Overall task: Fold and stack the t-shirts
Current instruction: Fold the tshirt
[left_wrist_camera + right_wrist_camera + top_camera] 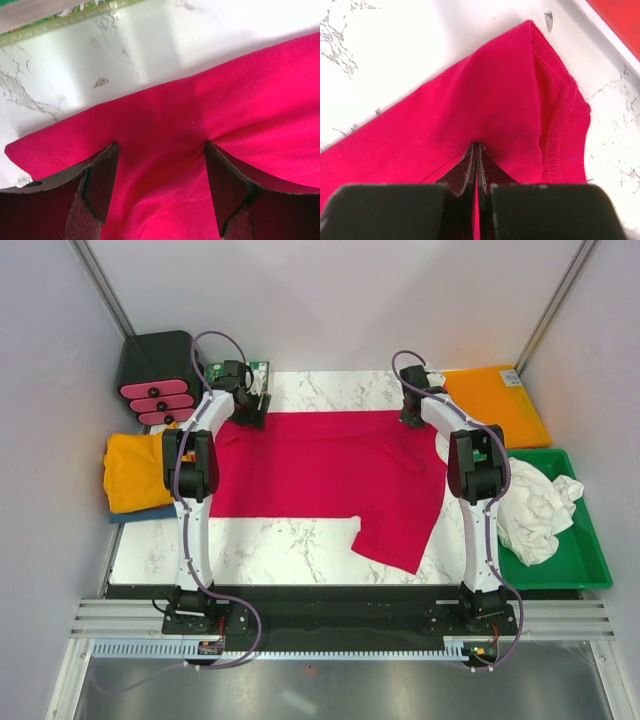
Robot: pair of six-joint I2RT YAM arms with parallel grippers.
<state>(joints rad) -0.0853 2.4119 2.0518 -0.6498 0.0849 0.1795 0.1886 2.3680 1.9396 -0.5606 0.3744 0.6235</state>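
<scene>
A crimson-red t-shirt point(330, 465) lies spread flat on the marble table, one sleeve hanging toward the near edge. My left gripper point(250, 412) is at the shirt's far left edge. In the left wrist view this gripper point(161, 145) is open, both fingertips point(107, 165) resting on the red cloth point(200, 115) with nothing pinched. My right gripper point(412, 416) is at the far right edge, near the sleeve hem point(560, 110). Seen from its own wrist, the gripper point(476, 146) is shut on a thin fold of red cloth point(485, 90).
A folded golden-yellow t-shirt point(135, 470) lies on a blue one point(130, 513) at the table's left edge. A crumpled white t-shirt point(535, 508) sits in the green tray point(592, 555) on the right. An orange sheet point(495, 400) lies far right, a black box point(155, 370) far left.
</scene>
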